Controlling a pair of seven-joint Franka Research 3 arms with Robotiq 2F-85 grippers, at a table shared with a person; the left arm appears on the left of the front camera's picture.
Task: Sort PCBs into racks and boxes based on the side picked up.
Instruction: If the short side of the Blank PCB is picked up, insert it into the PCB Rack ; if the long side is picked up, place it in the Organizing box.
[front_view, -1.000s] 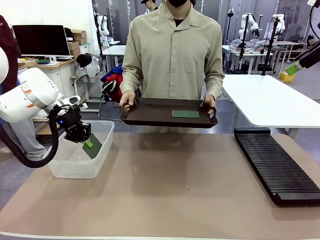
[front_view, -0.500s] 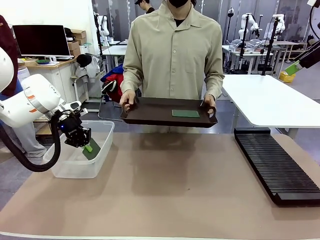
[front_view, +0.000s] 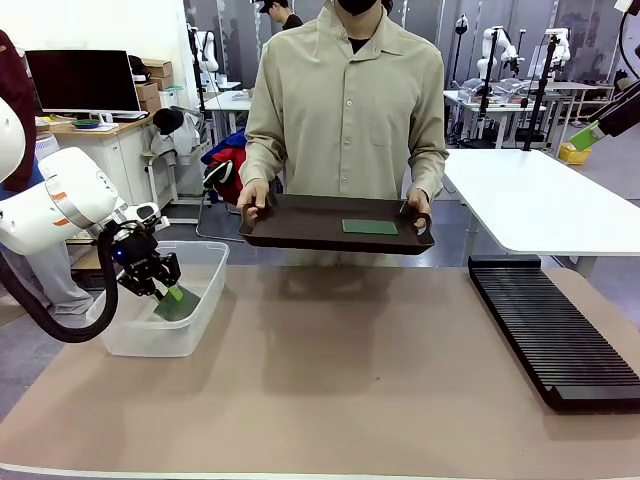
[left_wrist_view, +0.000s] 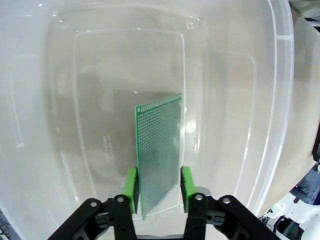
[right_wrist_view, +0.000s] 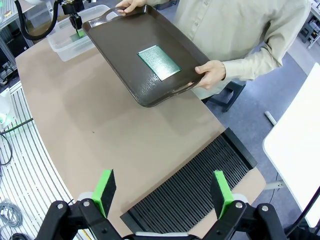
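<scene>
Left wrist: jaws apart around PCB (left_wrist_view: 158, 150)

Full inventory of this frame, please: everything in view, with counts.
table: 1, tan, under it all
tub: 1, clear, table's left end
rack: 1, black, table's right side
tray: 1, dark brown, held at the table's far edge
PCBs: 2, green; one tilted in the tub, one flat on the tray
monitor: 1, black, back left
hands: 2, the person's, on the tray's ends
left claw: open, in the tub, green pads flanking that PCB
right claw: open, high above the rack
</scene>
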